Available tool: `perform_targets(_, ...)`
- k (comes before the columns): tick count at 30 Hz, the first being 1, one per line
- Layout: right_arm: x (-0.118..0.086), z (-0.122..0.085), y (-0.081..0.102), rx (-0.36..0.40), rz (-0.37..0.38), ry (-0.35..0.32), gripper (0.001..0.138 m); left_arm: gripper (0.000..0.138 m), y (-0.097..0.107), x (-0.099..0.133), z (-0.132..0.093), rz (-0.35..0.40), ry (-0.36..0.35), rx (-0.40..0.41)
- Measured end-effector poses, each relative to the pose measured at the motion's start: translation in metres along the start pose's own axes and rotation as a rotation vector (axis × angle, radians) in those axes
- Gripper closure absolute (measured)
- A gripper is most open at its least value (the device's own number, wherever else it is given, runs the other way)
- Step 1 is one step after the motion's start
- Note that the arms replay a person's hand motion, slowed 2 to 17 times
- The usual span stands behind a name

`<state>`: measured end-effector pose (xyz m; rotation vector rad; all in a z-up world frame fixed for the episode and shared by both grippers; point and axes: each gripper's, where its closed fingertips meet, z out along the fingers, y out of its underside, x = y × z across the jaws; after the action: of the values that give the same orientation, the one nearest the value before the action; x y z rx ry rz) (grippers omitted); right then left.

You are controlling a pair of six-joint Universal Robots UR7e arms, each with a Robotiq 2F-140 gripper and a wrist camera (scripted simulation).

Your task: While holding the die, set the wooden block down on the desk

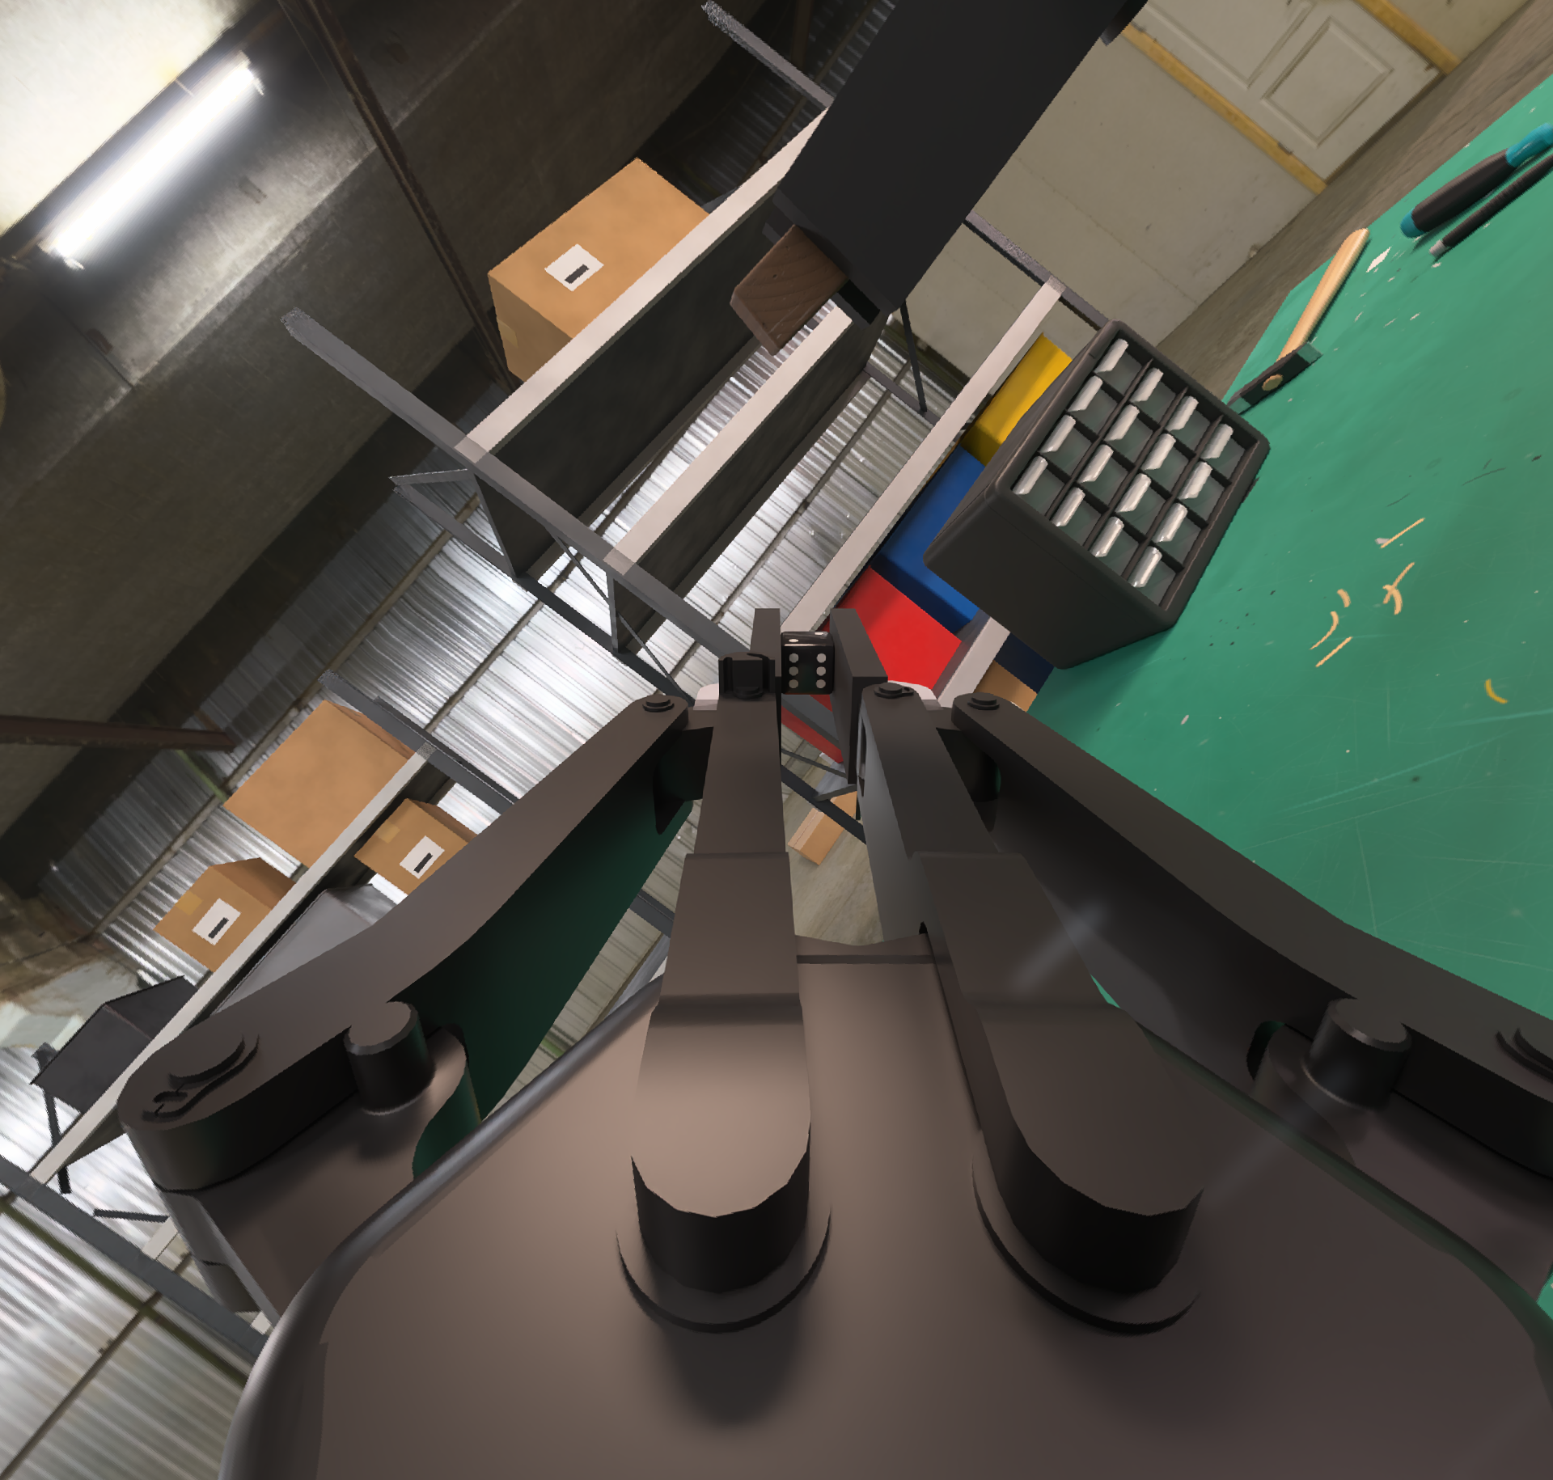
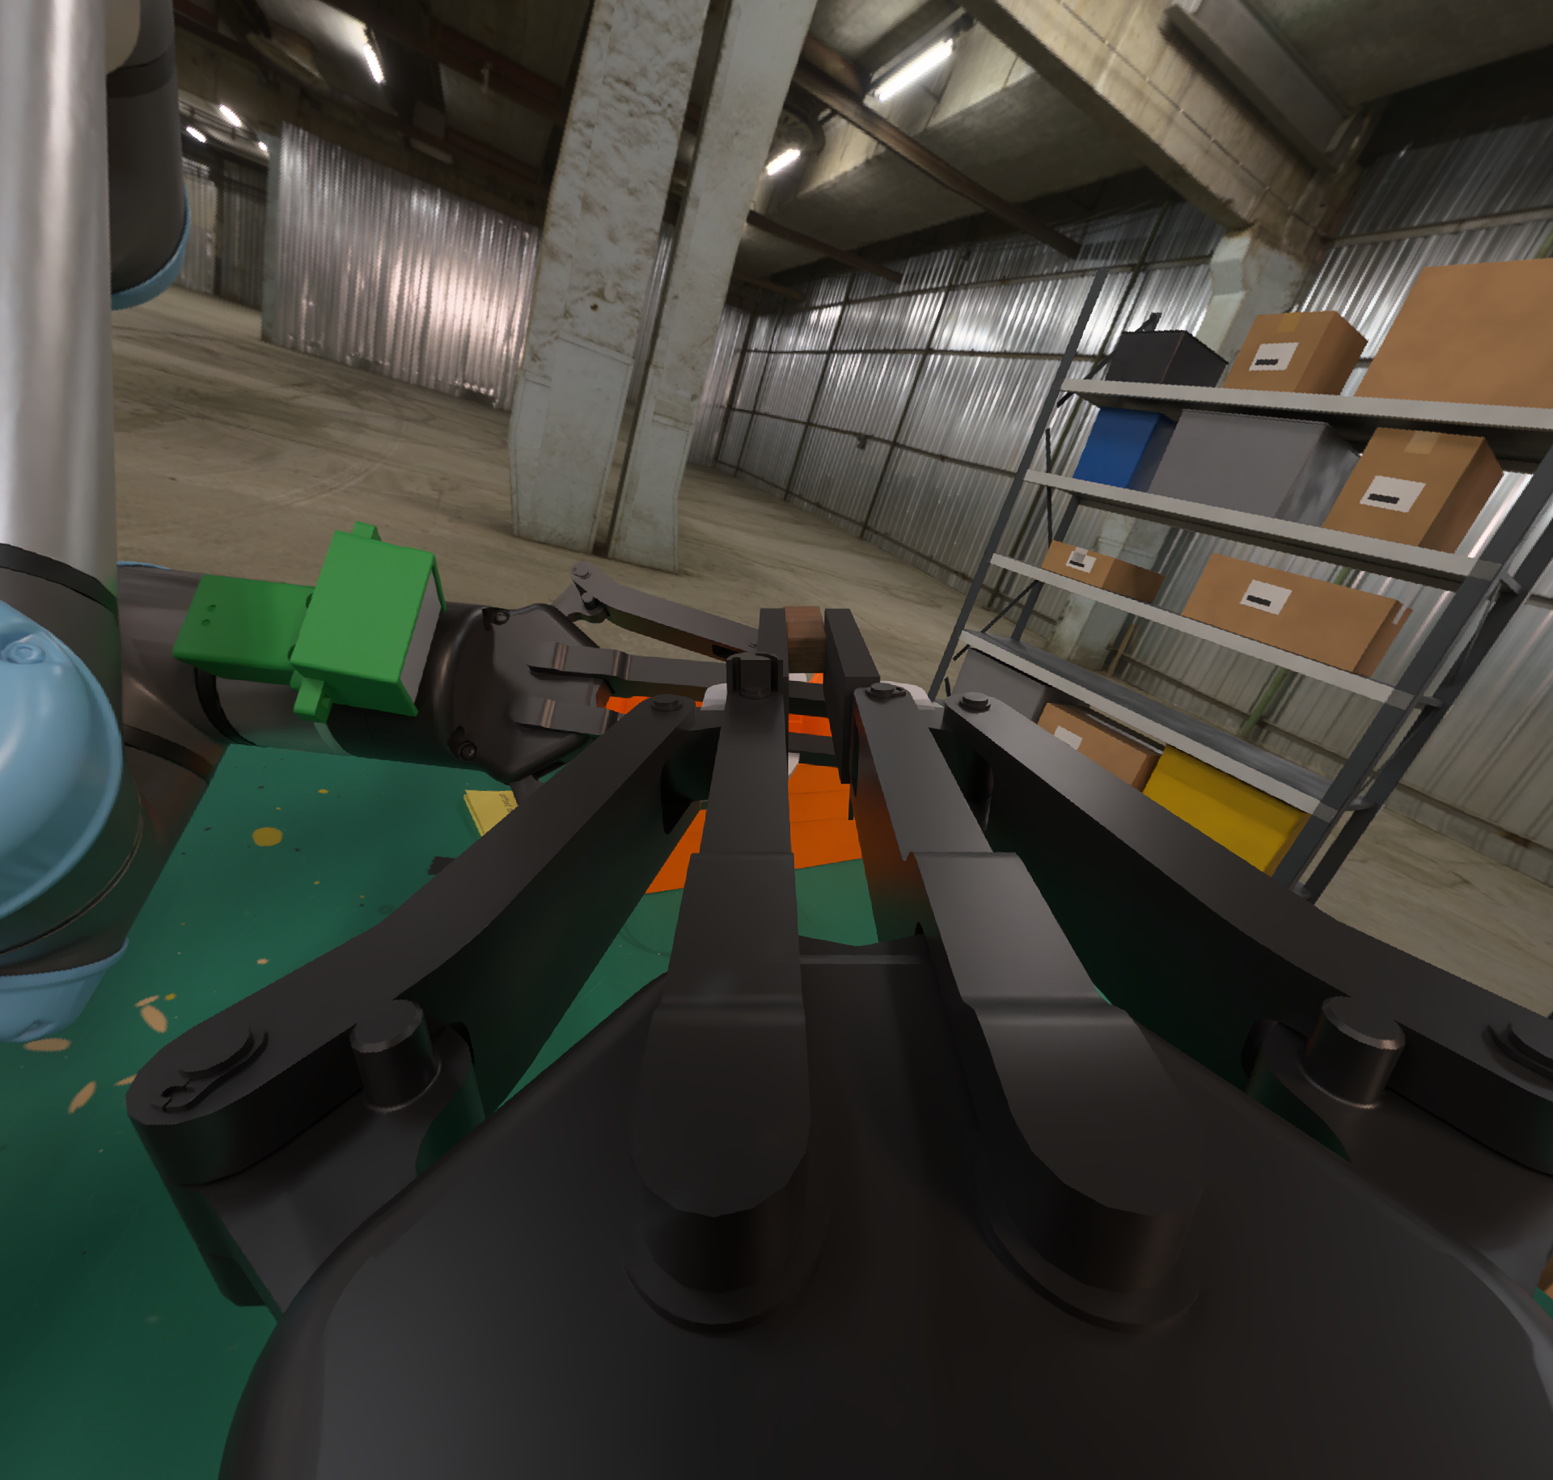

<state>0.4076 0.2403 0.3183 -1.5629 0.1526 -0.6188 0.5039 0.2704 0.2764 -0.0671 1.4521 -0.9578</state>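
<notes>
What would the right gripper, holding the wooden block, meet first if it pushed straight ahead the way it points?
Probably nothing close: past the wooden block in the right gripper lies open floor, then a corrugated wall far off. The left gripper sits just beside that line, and depth is unclear.

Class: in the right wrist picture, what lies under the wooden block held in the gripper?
Below the wooden block, orange sheets lie on the green desk. The right gripper hides most of them.

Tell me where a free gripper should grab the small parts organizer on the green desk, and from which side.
Grip the drawer organizer across its two plain dark side walls, coming down from above. It stands upright near the desk edge, its front is all small drawers with nothing flat to pinch, and the smooth parallel sides look like the steadier hold. It may be too wide.
</notes>
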Motion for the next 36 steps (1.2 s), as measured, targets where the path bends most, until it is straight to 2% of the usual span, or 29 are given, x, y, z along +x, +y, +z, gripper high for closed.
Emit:
perform_targets(5, 0.009, -0.002, 0.005, -0.019, 0.001, 0.016, 0.127, 0.123, 0.002, -0.001, 0.0, 0.011, 0.0, -0.006)
perform_targets(14, 0.015, -0.004, 0.005, 0.0, 0.062, -0.008, 0.127, 0.123, 0.005, 0.0, 0.001, 0.019, 0.0, -0.02)
perform_targets(23, 0.018, -0.003, 0.01, -0.016, 0.051, 0.011, 0.127, 0.123, 0.005, 0.003, 0.002, 0.066, 0.009, -0.028)
perform_targets(36, 0.023, 0.0, 0.018, -0.037, 0.043, 0.034, 0.127, 0.123, 0.009, 0.007, 0.003, 0.091, 0.022, -0.043)
